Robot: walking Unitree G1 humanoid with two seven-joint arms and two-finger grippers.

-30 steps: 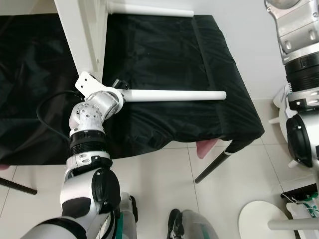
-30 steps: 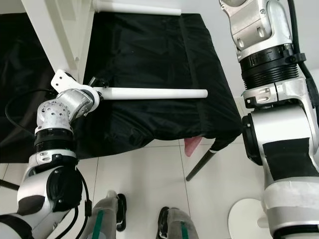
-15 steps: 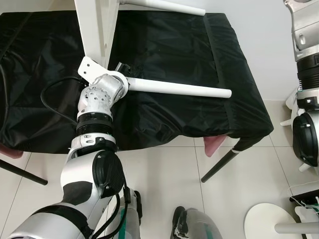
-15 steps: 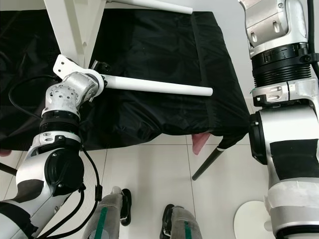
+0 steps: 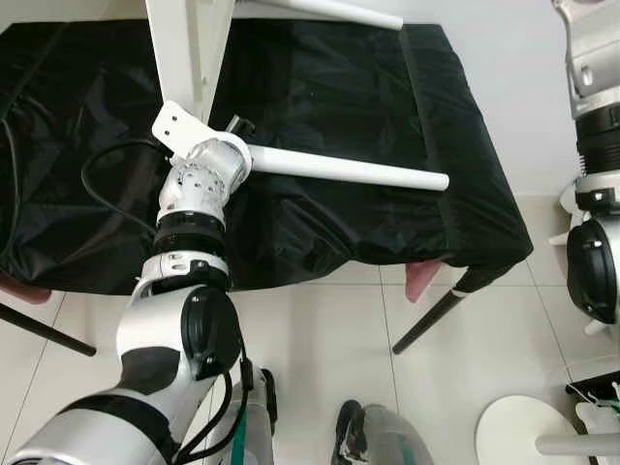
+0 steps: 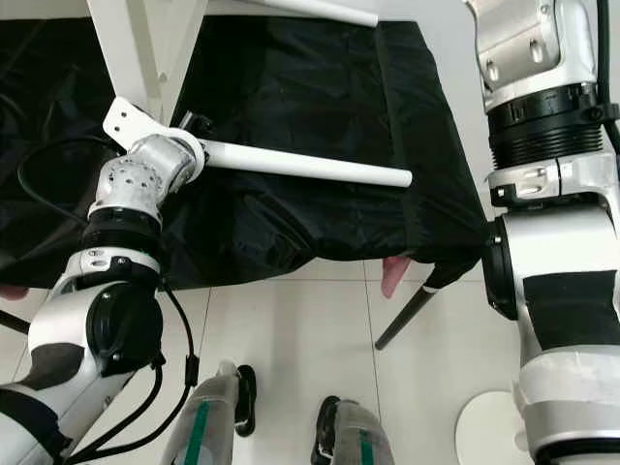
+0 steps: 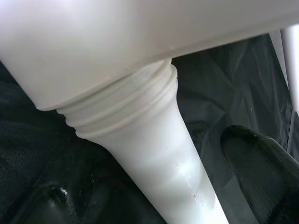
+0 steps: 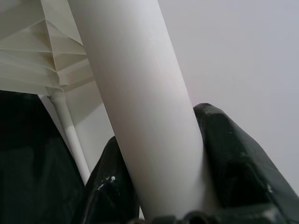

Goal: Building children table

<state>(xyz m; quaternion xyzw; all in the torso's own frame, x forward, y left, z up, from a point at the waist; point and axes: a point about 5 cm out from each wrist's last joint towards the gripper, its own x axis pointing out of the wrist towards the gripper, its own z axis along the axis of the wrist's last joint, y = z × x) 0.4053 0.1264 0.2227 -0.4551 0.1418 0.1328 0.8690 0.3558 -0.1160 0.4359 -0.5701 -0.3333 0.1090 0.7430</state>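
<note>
A white tabletop (image 5: 184, 48) stands on edge on the black-covered table (image 5: 339, 87). A white table leg (image 5: 339, 171) sticks out sideways from its lower corner, and its threaded end (image 7: 126, 107) meets the tabletop's socket. My left gripper (image 5: 235, 136) is open around this leg close to the thread, with one black finger (image 7: 261, 177) beside it. Another white leg (image 5: 329, 9) juts from the tabletop higher up. My right gripper (image 8: 159, 126) is shut on a white leg (image 8: 140, 93), and the right arm (image 6: 542, 145) is raised at the right.
The black cloth hangs over the table's front edge (image 5: 368, 262), with a dark table foot (image 5: 431, 320) on the tiled floor. A white round stool (image 5: 528, 431) stands at the lower right. A black cable (image 5: 107, 174) loops by my left wrist.
The whole picture has shifted, so the camera moved. My left forearm has come a little more upright, and the gripper is open around the leg at the tabletop's corner.
</note>
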